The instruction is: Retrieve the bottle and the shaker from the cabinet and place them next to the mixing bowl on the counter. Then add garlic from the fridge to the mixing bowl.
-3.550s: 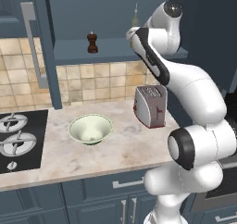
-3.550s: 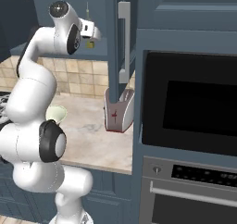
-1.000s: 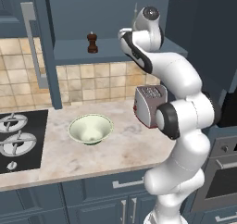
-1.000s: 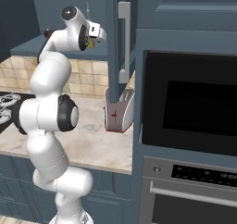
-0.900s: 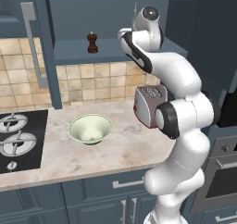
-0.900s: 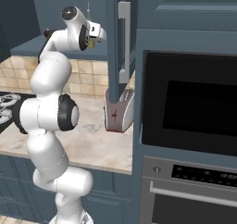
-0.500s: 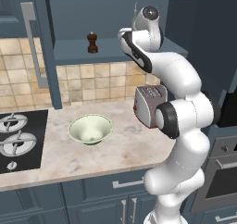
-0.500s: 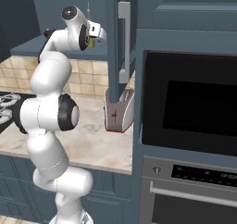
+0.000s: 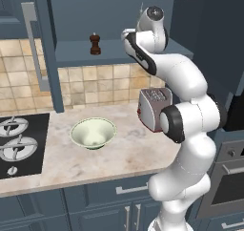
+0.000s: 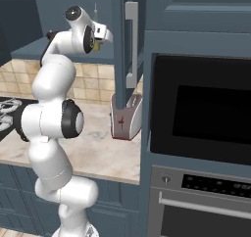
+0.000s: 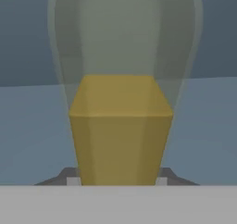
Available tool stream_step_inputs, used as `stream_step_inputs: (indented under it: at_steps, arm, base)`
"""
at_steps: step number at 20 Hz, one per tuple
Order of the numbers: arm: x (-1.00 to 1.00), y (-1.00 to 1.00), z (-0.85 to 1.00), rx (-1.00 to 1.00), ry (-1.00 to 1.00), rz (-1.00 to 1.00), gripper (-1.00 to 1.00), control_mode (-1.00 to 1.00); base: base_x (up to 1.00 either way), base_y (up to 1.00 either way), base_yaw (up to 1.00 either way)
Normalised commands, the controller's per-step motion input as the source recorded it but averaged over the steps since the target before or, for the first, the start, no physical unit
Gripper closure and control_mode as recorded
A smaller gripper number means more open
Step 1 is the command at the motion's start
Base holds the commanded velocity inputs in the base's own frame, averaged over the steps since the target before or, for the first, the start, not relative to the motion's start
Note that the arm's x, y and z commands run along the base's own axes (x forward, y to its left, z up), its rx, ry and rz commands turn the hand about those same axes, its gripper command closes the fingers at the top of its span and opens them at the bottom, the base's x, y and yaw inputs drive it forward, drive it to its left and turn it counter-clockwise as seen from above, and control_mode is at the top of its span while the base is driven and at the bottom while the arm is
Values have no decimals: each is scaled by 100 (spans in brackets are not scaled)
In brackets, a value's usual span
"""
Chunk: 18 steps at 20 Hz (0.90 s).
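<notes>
A: Left base view?
B: Shaker (image 9: 95, 44) upright on the cabinet (image 9: 119, 48) shelf, upper centre. Mixing bowl (image 9: 93, 133) on the counter (image 9: 119, 153), centre left, beside the cooktop (image 9: 19, 144). Toaster (image 9: 153, 108) right of the bowl. Arm reaches up to the shelf, upper centre-right.

A: Right base view?
B: Gripper (image 10: 102, 39) at upper left, level with the shelf, left of the cabinet door handle (image 10: 130, 45). Bit of yellow at its tip. Toaster at centre, oven (image 10: 201, 133) at right.

A: Hand view?
B: Bottle (image 11: 121, 126) dead centre, yellow liquid below, clear glass above. Finger tips (image 11: 69, 177) sit against both lower sides: clamped on the bottle.
</notes>
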Motion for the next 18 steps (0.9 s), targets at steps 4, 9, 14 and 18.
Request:
stream_step_inputs:
  at_steps: [4,9,14,18]
  arm:
    - [0,0,0,0,0,0,100,-100]
    - [-3,0,0,0,0,0,100,-100]
    - [-82,0,0,0,-6,0,100,-100]
    - [-100,0,0,1,-14,0,100,-100]
  base:
    - [0,0,0]
    - [0,0,0]
    - [0,0,0]
    - [0,0,0]
